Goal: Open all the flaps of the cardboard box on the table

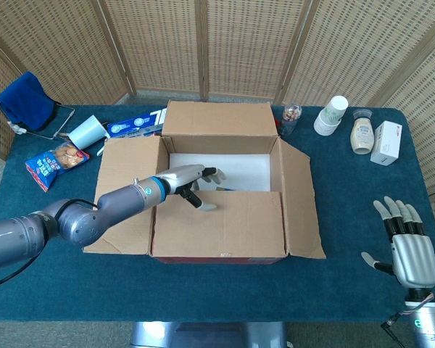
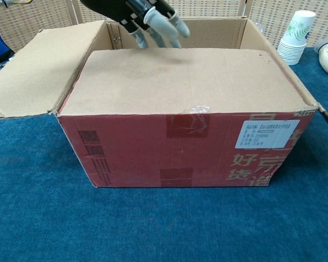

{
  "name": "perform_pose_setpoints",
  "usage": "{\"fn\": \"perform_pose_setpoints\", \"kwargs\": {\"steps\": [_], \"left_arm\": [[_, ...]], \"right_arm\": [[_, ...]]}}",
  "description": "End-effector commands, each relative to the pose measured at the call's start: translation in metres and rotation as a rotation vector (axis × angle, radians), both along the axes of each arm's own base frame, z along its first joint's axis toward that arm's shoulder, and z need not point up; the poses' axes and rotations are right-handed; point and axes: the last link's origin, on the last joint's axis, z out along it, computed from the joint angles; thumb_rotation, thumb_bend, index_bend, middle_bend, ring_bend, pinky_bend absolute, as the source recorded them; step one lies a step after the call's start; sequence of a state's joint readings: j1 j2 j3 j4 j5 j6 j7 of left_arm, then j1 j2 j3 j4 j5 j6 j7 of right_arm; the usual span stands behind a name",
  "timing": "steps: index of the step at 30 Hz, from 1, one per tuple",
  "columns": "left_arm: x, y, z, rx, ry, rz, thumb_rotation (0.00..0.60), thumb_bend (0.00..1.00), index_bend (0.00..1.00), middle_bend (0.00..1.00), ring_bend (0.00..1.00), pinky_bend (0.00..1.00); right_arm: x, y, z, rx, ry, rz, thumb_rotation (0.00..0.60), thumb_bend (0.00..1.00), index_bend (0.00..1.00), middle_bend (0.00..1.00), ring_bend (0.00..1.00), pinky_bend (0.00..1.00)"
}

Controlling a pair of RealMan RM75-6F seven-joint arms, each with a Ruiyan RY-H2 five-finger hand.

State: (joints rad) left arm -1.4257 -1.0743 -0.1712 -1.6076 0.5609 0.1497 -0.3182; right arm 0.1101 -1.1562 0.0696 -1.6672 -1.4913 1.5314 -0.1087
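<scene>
— Cardboard box [image 1: 221, 185]: where did it sit from the head camera?
— Mid-table on blue cloth; near flap [image 1: 219, 222] lay closed, the others folded out. Left hand [image 1: 191, 182] reached over the flap's far edge, fingers spread, holding nothing. Right hand [image 1: 409, 250] stood apart, fingers apart, empty.
— And the chest camera?
— Left hand [image 2: 145, 17] hovered at that flap's [image 2: 186, 79] back edge.

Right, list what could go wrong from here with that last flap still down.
1. The left hand reaches over the near flap's far edge with spread fingers; they may slip off without hooking under it.
2. Lifting one-handed could drag the cardboard box, since the right hand waits well clear of it and nothing steadies it.
3. The near flap would likely swing toward the table's front edge, where room looks tight.
</scene>
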Motion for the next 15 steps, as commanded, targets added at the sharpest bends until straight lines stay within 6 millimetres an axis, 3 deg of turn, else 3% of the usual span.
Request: {"fn": "perform_pose_setpoints", "kwargs": {"steps": [1,15], "left_arm": [[0.003,-0.007,0.004,-0.035,-0.016,-0.010,0.491,0.20,0.14,0.21,0.19,0.32],[0.007,-0.019,0.023,-0.096,-0.105,0.015,0.493,0.20,0.14,0.21,0.23,0.30]], "right_arm": [[0.000,0.000,-0.001,0.005,0.001,0.000,0.600,0.00,0.09,0.06,0.00,0.06],[0.003,0.001,-0.003,0.010,0.003,0.006,0.600,0.00,0.09,0.06,0.00,0.06]]}}
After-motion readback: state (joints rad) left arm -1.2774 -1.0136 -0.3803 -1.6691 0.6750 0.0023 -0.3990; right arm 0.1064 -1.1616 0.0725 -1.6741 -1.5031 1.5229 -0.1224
